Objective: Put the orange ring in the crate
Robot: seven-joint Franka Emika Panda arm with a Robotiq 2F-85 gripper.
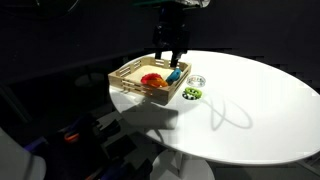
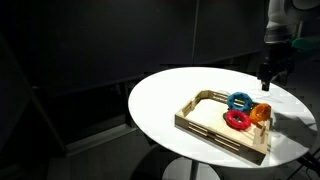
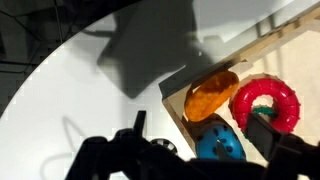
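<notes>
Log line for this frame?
gripper: open, above crate | orange ring: in crate, beside red ring | green ring: outside, on table

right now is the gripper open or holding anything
Gripper: open, holding nothing. The orange ring sits in the crate, below the gripper.

round white table [image 2: 165,105] | dark room; black backdrop; bright overhead light
</notes>
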